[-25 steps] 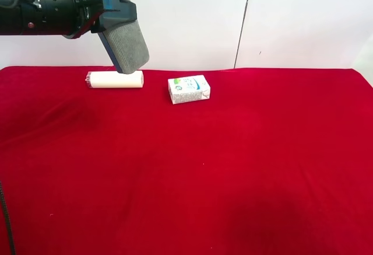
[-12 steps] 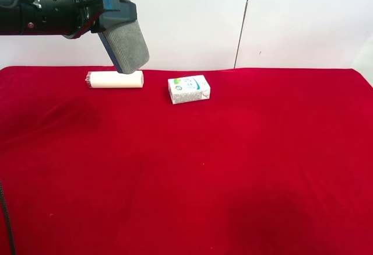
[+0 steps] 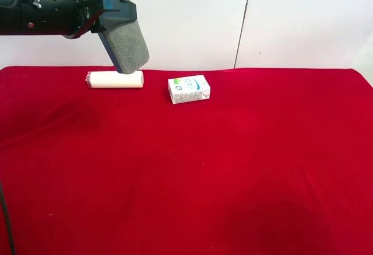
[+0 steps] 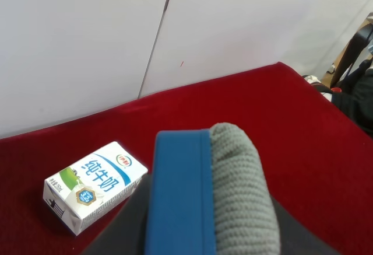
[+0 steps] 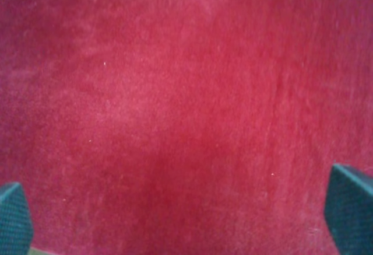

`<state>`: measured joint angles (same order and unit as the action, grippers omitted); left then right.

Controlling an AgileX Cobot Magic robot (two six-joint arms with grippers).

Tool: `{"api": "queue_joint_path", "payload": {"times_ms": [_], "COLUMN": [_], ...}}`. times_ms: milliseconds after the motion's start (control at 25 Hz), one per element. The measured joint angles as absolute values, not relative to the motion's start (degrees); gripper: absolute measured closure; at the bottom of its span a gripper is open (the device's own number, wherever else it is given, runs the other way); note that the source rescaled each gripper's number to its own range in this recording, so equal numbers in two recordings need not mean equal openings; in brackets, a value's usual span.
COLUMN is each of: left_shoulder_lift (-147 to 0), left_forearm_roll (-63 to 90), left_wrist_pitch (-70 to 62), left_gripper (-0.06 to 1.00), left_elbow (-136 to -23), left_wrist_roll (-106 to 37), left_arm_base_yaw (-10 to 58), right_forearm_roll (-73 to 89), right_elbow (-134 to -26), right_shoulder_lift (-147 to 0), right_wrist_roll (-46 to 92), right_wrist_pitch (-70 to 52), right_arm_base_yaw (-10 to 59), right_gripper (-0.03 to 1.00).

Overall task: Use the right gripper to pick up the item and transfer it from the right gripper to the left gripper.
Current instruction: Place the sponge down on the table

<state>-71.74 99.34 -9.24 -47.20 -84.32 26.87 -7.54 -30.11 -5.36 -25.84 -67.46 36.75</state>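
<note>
Nothing in the exterior high view has shifted over the last second, and that tells you where the task stands. The pad (image 3: 129, 48) hangs in the same spot, clear of the tabletop (image 3: 233, 167) at the far left of the exterior high view. It is tilted, with its grey face towards the camera, just above the cream roll (image 3: 115, 80).

The left gripper (image 3: 111, 13) is clamped on the pad. The left wrist view confirms this, with the blue base and the grey felt side by side between the dark jaws. The arm holding it hasn't moved either.

The right gripper (image 5: 182, 214) has its jaws wide apart with nothing between them. Its camera sees only bare red cloth, and the arm itself is out of the exterior high view (so you can't tell from that view where it has parked).

The carton (image 3: 189, 88) lies on the tabletop to the right of the roll and well apart from the pad, and it hasn't been disturbed.

You can read this as the handover being finished. The pad is in the receiving gripper, the giving gripper has let go, and the stillness suggests a settled hold rather than a move in progress. The hold looks firm, as the pad hasn't slipped or drooped between the pictures.
</note>
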Motion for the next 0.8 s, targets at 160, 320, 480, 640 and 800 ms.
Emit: {"api": "queue_joint_path", "payload": {"times_ms": [160, 320, 480, 640, 800], "left_shoulder_lift": [-71.7, -71.7, -71.7, -71.7, -71.7], "left_forearm_roll": [99.3, 99.3, 99.3, 99.3, 99.3], "left_wrist_pitch": [-9.2, -9.2, -9.2, -9.2, -9.2], "left_gripper": [0.93, 0.93, 0.93, 0.93, 0.93], "left_elbow": [-47.2, -47.2, -47.2, -47.2, -47.2], "left_wrist_roll": [-84.3, -84.3, -84.3, -84.3, -84.4], "left_arm_base_yaw": [26.9, 26.9, 26.9, 26.9, 26.9], "right_forearm_roll": [-7.5, -7.8, -9.6, -10.7, -9.4], "right_elbow": [-30.1, -30.1, -30.1, -29.0, -28.0], "right_shoulder_lift": [-5.4, -5.4, -5.4, -5.4, -5.4], "right_wrist_roll": [-26.1, -26.1, -24.3, -18.4, -11.4], "right_wrist_pitch": [-67.5, -67.4, -65.1, -61.3, -61.3], "right_arm_base_yaw": [36.7, 36.7, 36.7, 36.7, 36.7], "right_gripper": [-0.03, -0.03, -0.03, -0.03, -0.03]}}
